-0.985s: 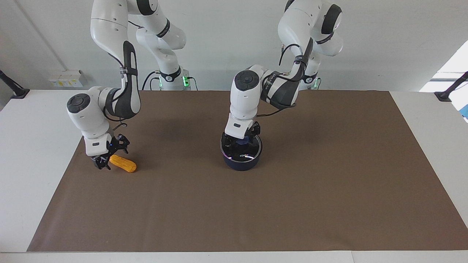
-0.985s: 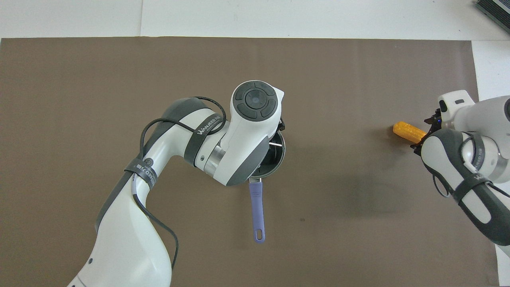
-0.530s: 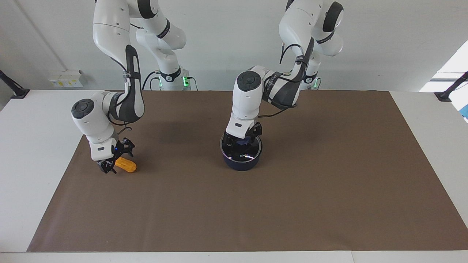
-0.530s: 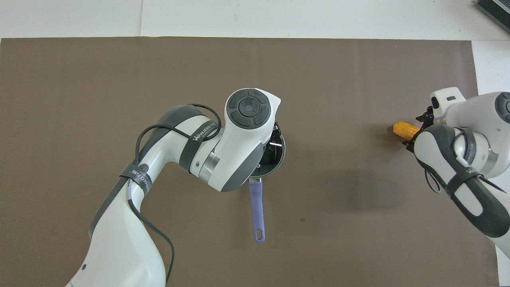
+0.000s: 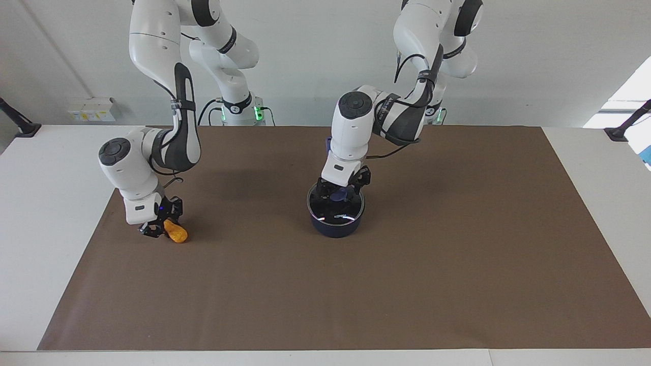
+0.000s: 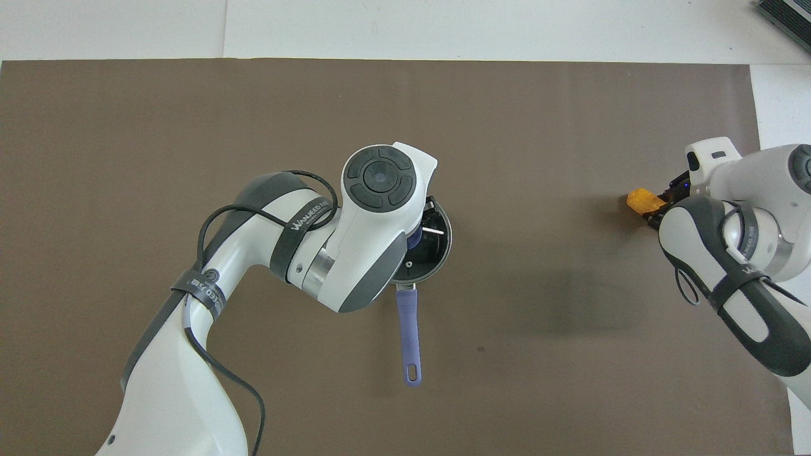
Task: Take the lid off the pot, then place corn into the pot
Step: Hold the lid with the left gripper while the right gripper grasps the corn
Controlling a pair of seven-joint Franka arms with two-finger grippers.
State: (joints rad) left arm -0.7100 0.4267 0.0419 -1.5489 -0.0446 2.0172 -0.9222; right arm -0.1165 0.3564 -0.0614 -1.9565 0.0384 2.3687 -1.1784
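At the middle of the brown-covered desk (image 5: 457, 264) stands the pot (image 5: 335, 226), its long handle (image 6: 408, 335) pointing toward the robots' edge. The lid (image 5: 336, 211) sits on the pot, and the left pincer (image 5: 339, 194) is over it, jaws spread wide on either side of the blue knob (image 5: 336, 195). Toward the right arm's end of the desk, the right pincer (image 5: 164, 229) is clamped around the middle of the corn (image 5: 176, 233), which lies on the desk near that edge.

Brown mat (image 5: 457, 264) on white table (image 5: 46, 203)
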